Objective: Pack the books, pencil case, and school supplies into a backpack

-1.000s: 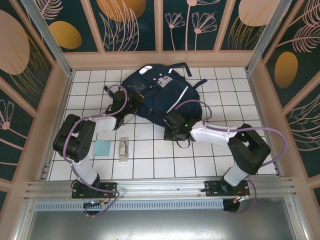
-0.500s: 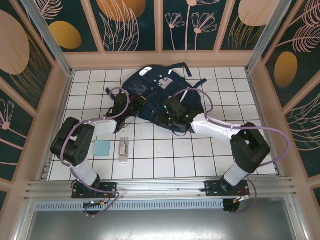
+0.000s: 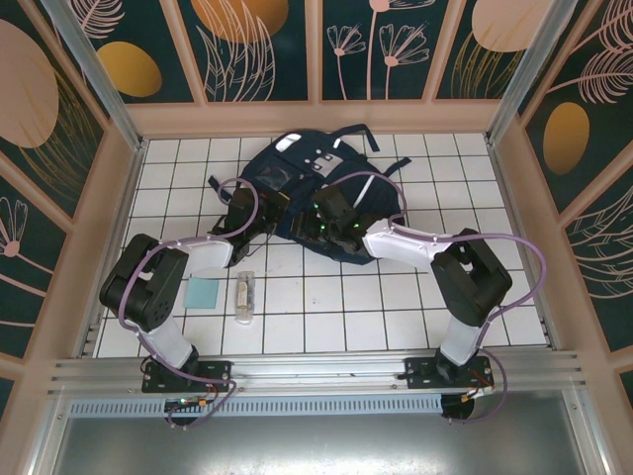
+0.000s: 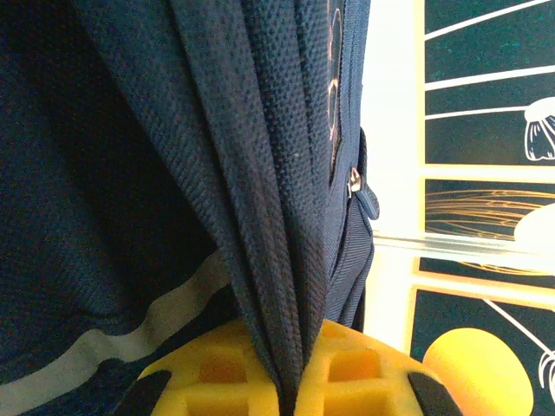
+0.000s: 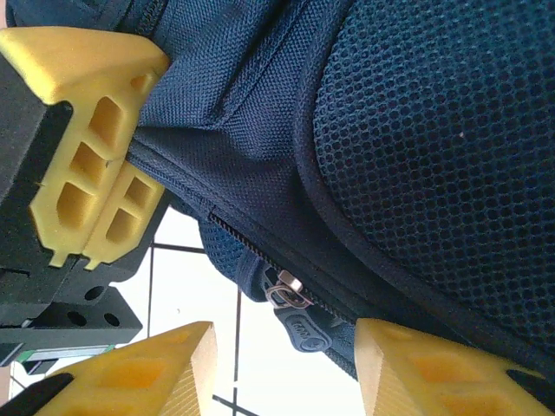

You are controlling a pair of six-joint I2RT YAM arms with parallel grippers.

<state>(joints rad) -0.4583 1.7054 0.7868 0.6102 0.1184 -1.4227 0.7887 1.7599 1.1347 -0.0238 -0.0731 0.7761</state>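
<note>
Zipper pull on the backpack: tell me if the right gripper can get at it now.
Probably yes: the zipper pull on the backpack lines up between the parted jaws of the right gripper, with nothing across the gap.

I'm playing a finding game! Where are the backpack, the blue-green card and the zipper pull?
backpack (image 3: 300, 178), top view, navy front fabric.
card (image 3: 204, 293), top view, its middle.
zipper pull (image 5: 303, 330), right wrist view, dark tab.

Backpack (image 3: 316, 183) far-centre on table (image 3: 396, 307). Card (image 3: 203, 293) near-left of it; packet (image 3: 244, 296) just right of card.
</note>
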